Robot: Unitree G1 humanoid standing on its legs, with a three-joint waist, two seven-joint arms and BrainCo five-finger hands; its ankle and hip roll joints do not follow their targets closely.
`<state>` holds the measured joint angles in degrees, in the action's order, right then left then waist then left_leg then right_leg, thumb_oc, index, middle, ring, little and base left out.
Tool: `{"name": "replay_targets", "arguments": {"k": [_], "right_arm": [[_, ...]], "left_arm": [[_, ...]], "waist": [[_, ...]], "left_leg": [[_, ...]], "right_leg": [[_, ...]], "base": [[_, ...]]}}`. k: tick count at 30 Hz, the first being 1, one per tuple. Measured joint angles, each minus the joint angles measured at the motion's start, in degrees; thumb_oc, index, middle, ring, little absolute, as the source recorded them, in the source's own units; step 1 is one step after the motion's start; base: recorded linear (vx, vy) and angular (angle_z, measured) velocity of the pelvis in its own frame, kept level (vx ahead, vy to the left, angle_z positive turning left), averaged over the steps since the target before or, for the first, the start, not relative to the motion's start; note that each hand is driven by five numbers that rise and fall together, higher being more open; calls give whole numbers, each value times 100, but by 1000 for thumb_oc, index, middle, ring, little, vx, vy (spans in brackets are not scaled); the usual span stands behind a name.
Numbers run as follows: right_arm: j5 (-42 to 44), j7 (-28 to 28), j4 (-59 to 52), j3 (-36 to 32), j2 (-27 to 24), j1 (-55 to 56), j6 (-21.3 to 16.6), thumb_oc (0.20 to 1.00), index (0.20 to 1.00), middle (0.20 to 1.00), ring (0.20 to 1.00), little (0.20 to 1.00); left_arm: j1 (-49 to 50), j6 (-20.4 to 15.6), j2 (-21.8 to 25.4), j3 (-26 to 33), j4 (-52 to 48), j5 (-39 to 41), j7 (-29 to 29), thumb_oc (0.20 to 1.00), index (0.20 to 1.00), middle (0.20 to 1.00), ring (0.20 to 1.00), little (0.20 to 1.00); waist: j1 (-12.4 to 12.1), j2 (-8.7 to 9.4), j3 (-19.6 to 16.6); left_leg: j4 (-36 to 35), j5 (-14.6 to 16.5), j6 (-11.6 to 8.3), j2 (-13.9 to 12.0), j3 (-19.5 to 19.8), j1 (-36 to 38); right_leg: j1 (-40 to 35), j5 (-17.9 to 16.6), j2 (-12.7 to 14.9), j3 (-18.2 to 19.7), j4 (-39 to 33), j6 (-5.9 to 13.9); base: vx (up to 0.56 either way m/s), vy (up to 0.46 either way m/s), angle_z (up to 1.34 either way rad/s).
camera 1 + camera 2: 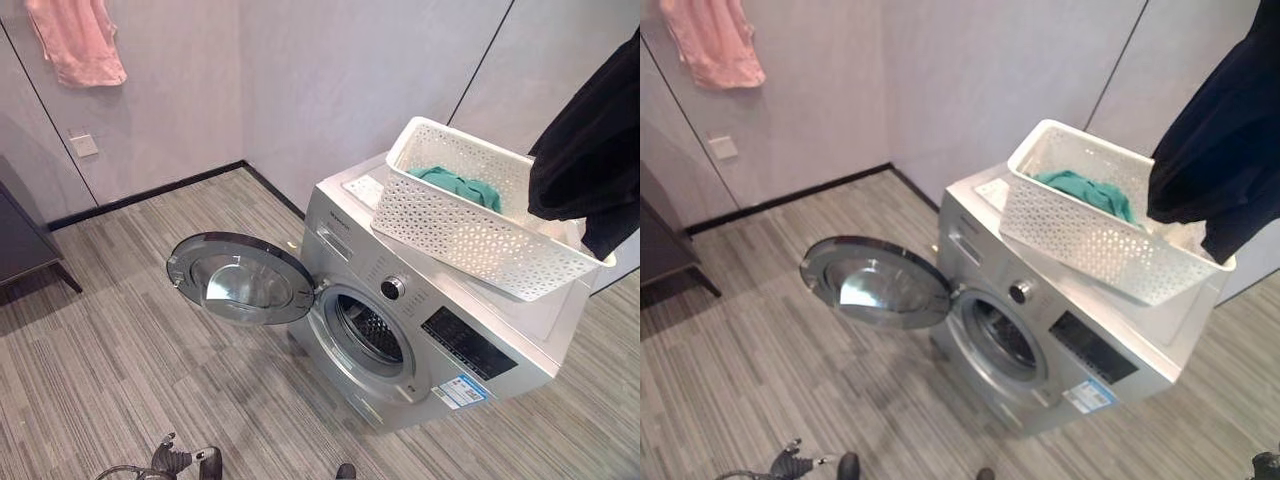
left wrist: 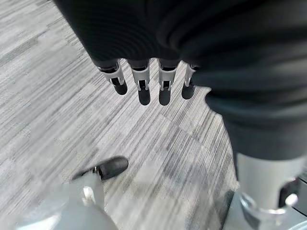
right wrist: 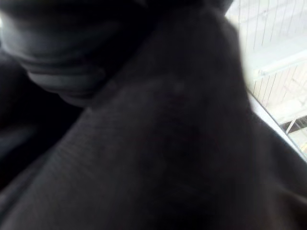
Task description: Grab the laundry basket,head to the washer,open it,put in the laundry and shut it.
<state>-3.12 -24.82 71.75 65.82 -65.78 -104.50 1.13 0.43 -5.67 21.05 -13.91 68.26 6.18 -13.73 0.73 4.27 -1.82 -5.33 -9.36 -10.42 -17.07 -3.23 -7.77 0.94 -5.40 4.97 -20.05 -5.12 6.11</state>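
Left hand hangs over bare floor, fingers straight, holding nothing. Right hand's fingers hidden by black garment; cannot tell their state. Taking the washer as landmark: its door stands swung open in front, laundry basket sits on top with green cloth inside, black garment hangs above the basket's far end. Judged: fetch and open done; loading under way, shutting left
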Motion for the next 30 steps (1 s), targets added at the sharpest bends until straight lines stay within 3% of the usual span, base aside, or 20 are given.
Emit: {"name": "replay_targets", "arguments": {"k": [2,4,8,11,14,17,19,20,23,27,30], "right_arm": [[-116,-292,-183,160,-90,-351,-89,200,200,200,200,200],[-190,-489,-213,52,-87,-430,-133,200,200,200,200,200],[-217,-527,-110,45,-110,-432,-123,200,200,200,200,200],[-215,-537,-106,53,-56,-545,-98,200,200,200,200,200],[-189,-646,-314,789,21,-1567,-26,200,200,200,200,200],[-163,-999,-735,987,62,-2488,-150,200,200,200,200,200],[-76,-1242,-859,958,79,-2776,-207,200,200,200,200,200],[-33,-1302,-974,962,29,-2898,-216,200,200,200,200,200],[13,-1383,-1049,957,65,-2973,-257,200,200,200,200,200],[30,-1396,-1224,953,-24,-3074,-257,200,200,200,200,200],[-16,-1438,-2794,471,-467,-2636,-289,200,200,200,200,200]], "left_arm": [[27,-53,-35,-76,-14,-5,-124,1000,1000,1000,1000,1000],[28,-87,15,-60,-6,-5,-154,1000,1000,1000,1000,1000],[82,-82,44,-83,32,-5,-155,1000,1000,1000,1000,1000],[66,-85,43,-174,-67,-7,-158,1000,1000,1000,1000,1000],[130,-68,174,-462,-1178,-8,-199,1000,1000,1000,1000,1000],[185,-297,311,-490,-2229,-9,-282,1000,1000,1000,1000,1000],[17,-407,392,-489,-2198,-8,-293,1000,1000,1000,1000,1000],[16,-405,437,-484,-2162,-7,-288,1000,1000,1000,1000,1000],[3,-398,473,-550,-1844,-10,-278,1000,1000,1000,1000,1000],[7,-391,452,-556,-1762,-14,-275,1000,1000,1000,1000,1000],[211,-371,413,-521,-1754,-13,-274,1000,1000,1000,1000,1000]], "waist": [[-23,-46,-65],[-13,37,-176],[15,157,-256],[1,146,-252],[-79,13,-189],[-113,5,-199],[-2,130,-309],[145,298,-353],[334,384,-376],[403,395,-361],[456,291,-313]], "left_leg": [[1,-6,-6,103,0,90],[0,8,13,111,-7,84],[-2,33,49,109,-7,73],[-26,35,55,129,-7,79],[-20,27,63,218,-3,109],[-2,51,93,317,14,258],[-25,109,112,349,-33,285],[-2,103,102,369,-80,355],[-30,174,131,395,-254,442],[-31,223,140,439,-390,571],[-37,269,228,555,-752,714]], "right_leg": [[-114,41,16,32,7,54],[-107,74,28,36,-38,79],[-97,104,63,41,-40,85],[-101,105,88,47,-40,76],[-131,41,170,33,-40,82],[-308,80,262,1,-41,163],[-310,143,308,37,-40,179],[-294,100,337,99,-40,206],[-284,113,389,248,-41,218],[-270,99,478,400,-41,251],[-191,-9,615,701,-41,299]], "base": [[-4,2,21],[0,0,2],[-13,21,0],[-31,51,-1],[-65,116,4],[-24,73,9],[-37,154,-8],[-37,119,-21],[-7,29,-28],[-21,99,-19],[-21,83,-48]]}}
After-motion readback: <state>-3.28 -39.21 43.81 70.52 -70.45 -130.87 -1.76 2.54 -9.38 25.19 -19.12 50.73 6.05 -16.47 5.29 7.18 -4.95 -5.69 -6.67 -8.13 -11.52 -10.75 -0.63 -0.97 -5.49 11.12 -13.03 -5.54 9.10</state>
